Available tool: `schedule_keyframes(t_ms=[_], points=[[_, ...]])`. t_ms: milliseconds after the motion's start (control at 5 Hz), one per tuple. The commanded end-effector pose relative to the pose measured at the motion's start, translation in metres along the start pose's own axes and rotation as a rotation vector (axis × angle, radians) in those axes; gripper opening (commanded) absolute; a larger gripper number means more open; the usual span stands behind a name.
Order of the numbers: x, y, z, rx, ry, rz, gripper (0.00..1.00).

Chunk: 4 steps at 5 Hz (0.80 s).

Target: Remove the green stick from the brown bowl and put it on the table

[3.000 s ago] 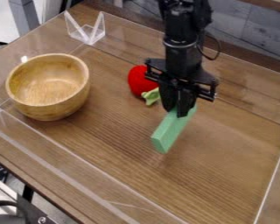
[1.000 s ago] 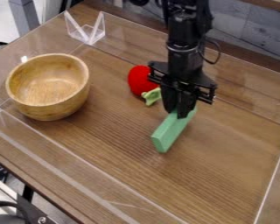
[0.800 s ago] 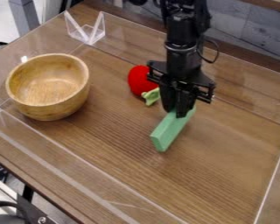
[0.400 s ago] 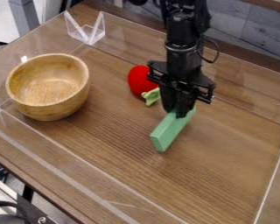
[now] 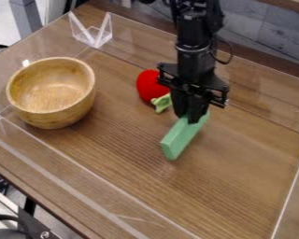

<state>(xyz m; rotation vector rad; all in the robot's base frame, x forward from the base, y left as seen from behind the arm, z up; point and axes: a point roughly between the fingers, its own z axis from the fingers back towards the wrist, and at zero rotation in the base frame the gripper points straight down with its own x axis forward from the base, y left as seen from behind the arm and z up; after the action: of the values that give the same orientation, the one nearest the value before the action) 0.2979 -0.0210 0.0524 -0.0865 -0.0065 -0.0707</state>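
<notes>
A green stick (image 5: 182, 136) is gripped at its upper end by the closed claw (image 5: 190, 114), which points straight down; the stick is tilted, its lower end resting on the wooden worktop (image 5: 115, 177). The brown bowl (image 5: 49, 91) is seen well apart to the left (nothing inside it); a red object (image 5: 151, 84) lies just behind the claw.

From where I stand, nothing here can be read: no lettering, label, brand mark or number shows on anything on the table or around it, and the view is too coarse to make out any fine print.
</notes>
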Motion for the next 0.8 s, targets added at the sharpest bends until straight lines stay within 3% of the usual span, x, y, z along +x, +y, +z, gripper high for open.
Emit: schedule_keyframes(t_ms=[0,600], points=[[0.012,0.003,0.012,-0.002,-0.046,0.003,0.00],[0.009,-0.001,0.034,-0.006,-0.089,0.013,0.00]])
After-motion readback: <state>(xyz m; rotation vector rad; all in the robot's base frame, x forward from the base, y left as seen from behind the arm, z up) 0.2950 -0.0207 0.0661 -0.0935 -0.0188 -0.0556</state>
